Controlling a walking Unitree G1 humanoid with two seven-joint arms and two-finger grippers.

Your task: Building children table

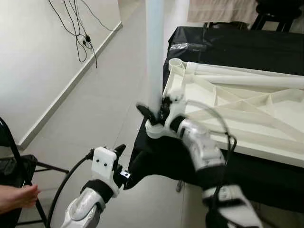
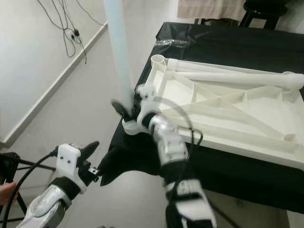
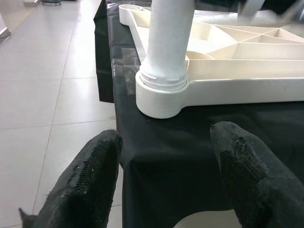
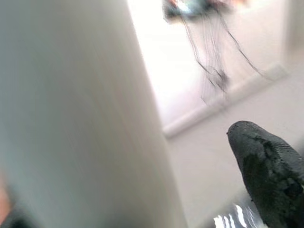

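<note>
Upturned white tabletop (image 1: 247, 107), pale leg (image 1: 155, 47) upright in corner socket, right claw (image 1: 154, 113) open beside it

table leg (image 1: 155, 47) pale blue-white | tabletop (image 1: 247, 102) cream | cloth (image 1: 228, 45) black | floor (image 1: 99, 109) beige tile

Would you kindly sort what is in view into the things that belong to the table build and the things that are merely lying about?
Belongs to the job:
- upturned white tabletop on the black-draped surface
- upright table leg in the corner socket
- loose legs lying in the tabletop
- right gripper at the upright leg
- left gripper, open

Lying about:
- wall cables
- black chair
</note>
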